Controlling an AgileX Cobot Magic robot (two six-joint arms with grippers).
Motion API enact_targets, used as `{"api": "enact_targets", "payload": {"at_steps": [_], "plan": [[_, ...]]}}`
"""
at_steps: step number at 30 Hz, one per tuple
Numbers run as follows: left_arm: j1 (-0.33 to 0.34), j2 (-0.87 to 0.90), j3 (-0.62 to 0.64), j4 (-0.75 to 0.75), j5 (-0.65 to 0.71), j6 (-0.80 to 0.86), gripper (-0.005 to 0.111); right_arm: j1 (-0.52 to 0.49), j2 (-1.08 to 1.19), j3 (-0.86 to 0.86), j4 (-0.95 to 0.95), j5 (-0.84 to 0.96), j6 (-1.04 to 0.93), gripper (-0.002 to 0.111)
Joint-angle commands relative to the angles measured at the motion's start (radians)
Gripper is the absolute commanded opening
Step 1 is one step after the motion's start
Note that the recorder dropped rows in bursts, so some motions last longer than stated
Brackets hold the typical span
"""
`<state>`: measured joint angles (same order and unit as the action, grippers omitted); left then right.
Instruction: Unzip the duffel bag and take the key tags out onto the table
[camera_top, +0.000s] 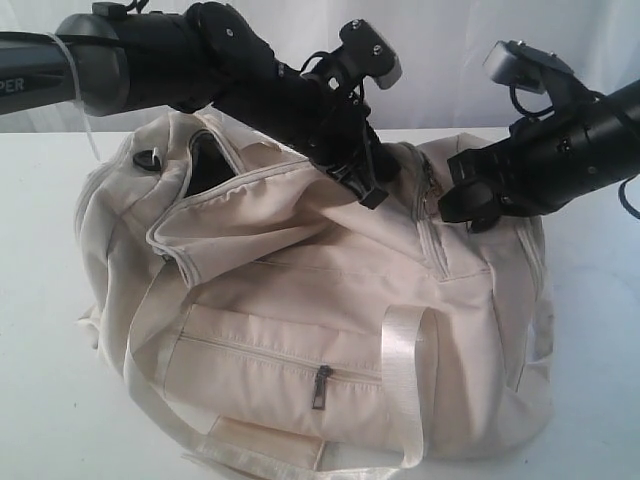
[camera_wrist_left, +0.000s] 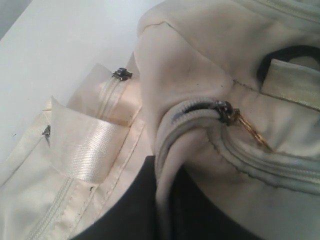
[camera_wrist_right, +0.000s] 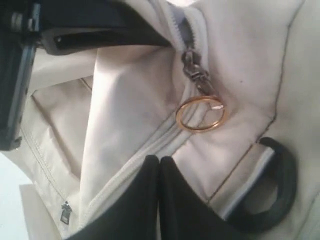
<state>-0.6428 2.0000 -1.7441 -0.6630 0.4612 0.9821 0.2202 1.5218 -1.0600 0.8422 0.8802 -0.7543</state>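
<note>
Found the large cream fabric duffel bag (camera_top: 300, 300) slumped on the plain white table (camera_top: 60, 400), front pocket zipped. Further back, saw the left gripper (camera_top: 366, 190) clamped on a fabric fold by the main zip, and the right gripper (camera_wrist_right: 159, 162) pinched together just beside the free gold metal ring pull (camera_wrist_right: 200, 129). Spotted no small coloured plastic key tags. Judged unzipping the step in hand; needed that ring caught next.

Your exterior view looks down on the duffel bag (camera_top: 330, 330) from its front. Both wrist views (very close) share the zipper pull (camera_wrist_left: 225, 111) (camera_wrist_right: 192, 70).
</note>
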Motion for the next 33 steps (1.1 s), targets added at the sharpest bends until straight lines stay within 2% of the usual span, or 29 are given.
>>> {"api": "enact_targets", "payload": {"at_steps": [1,4,6,8,11,13,15,23,26,33], "plan": [[0.006,-0.009,-0.004,-0.008,0.063,-0.01,0.0,0.0,-0.008,0.003,-0.01,-0.035,-0.001,0.0],[0.006,-0.011,-0.004,-0.008,0.063,-0.01,0.0,0.0,-0.008,0.003,-0.01,-0.081,-0.011,0.001],[0.006,-0.016,-0.004,-0.008,0.063,-0.01,0.0,0.0,-0.008,0.003,-0.006,-0.105,-0.026,0.007],[0.006,-0.02,-0.004,-0.008,0.063,-0.01,0.0,0.0,-0.005,0.003,0.02,-0.111,-0.065,0.021],[0.006,-0.022,-0.004,-0.008,0.063,-0.01,0.0,0.0,0.014,0.003,0.066,-0.113,-0.099,0.049],[0.006,-0.022,-0.004,-0.008,0.063,-0.01,0.0,0.01,0.031,0.003,0.07,-0.117,-0.099,0.06],[0.006,-0.022,-0.004,-0.008,0.063,-0.01,0.0,0.023,0.053,0.003,0.072,-0.129,-0.099,0.061],[0.006,-0.022,-0.004,-0.008,0.068,-0.01,0.0,0.063,0.132,0.003,0.07,-0.257,-0.098,0.061],[0.006,-0.022,-0.004,-0.008,0.068,-0.01,0.0,0.063,0.138,0.003,0.056,-0.265,-0.097,0.056],[0.006,-0.022,-0.004,-0.008,0.069,-0.008,0.0,0.063,0.136,0.003,0.054,-0.215,-0.094,0.0]]}}
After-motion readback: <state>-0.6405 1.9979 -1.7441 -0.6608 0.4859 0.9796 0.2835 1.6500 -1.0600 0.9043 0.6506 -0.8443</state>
